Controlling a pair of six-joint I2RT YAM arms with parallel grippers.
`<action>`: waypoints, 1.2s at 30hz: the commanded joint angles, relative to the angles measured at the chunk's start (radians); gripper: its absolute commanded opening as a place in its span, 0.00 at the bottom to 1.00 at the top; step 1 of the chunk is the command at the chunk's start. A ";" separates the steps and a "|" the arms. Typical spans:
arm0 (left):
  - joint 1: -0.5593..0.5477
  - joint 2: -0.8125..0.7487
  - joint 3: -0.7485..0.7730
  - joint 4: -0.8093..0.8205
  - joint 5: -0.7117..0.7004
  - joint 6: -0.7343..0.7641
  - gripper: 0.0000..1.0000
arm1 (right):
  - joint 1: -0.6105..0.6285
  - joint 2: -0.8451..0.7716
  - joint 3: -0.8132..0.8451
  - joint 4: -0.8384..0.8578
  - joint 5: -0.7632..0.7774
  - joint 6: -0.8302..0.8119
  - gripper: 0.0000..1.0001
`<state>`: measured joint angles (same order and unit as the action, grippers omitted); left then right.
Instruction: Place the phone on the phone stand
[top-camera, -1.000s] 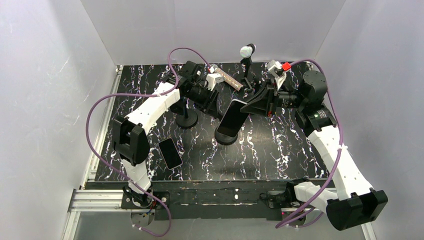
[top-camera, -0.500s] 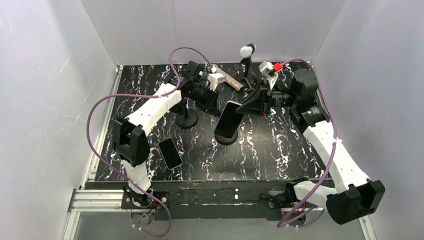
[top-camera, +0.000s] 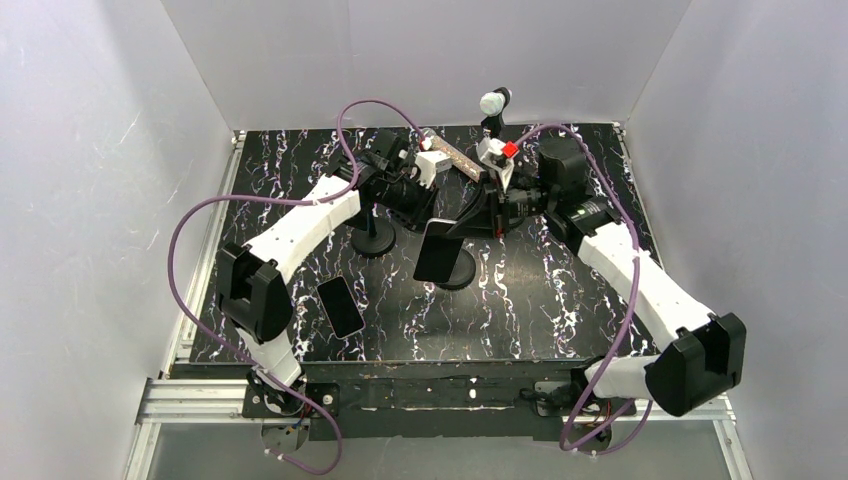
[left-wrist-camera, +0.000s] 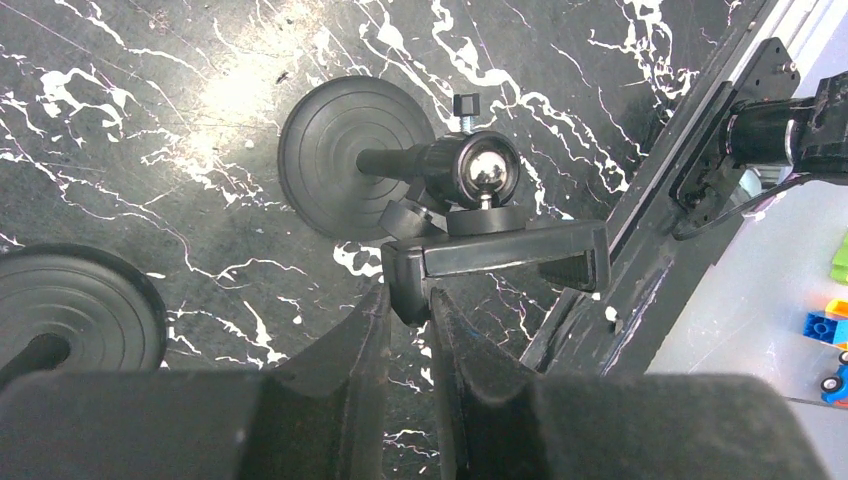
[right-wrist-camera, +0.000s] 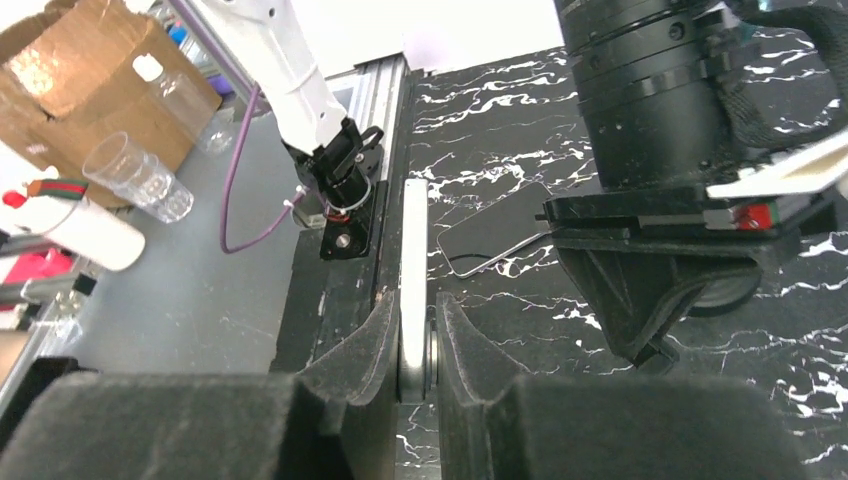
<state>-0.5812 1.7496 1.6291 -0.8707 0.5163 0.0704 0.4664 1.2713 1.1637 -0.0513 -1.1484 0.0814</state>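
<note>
Right wrist: right gripper (right-wrist-camera: 414, 340) pinched thin dark phone (right-wrist-camera: 413, 240) edge-on; judged it needed squaring to black plastic stand cradle (left-wrist-camera: 510, 255), which left gripper (left-wrist-camera: 406, 312) clamped.

From above, the held phone (top-camera: 438, 250) covers only part of the round base (top-camera: 463, 279) beneath it. In the left wrist view a corner of the phone stand (left-wrist-camera: 500, 255) is buried inside the left tool (left-wrist-camera: 407, 300). The right wrist view shows the phone edge-on, screen unseen.

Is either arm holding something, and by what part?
The right gripper pinches the phone by its flat faces, at its upper end. The left gripper grips one end of the stand's clamp.
</note>
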 joint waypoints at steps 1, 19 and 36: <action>-0.007 -0.073 -0.018 0.002 0.059 -0.007 0.00 | 0.025 0.044 0.088 0.015 -0.081 -0.150 0.01; -0.003 -0.059 -0.020 -0.030 0.073 0.052 0.00 | 0.031 0.202 0.176 -0.111 -0.112 -0.451 0.01; 0.000 -0.068 -0.015 -0.030 0.036 0.053 0.00 | 0.028 0.172 0.140 -0.219 0.111 -0.602 0.01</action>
<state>-0.5793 1.7390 1.6112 -0.8726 0.5522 0.1234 0.4934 1.4864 1.2984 -0.2794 -1.1187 -0.5049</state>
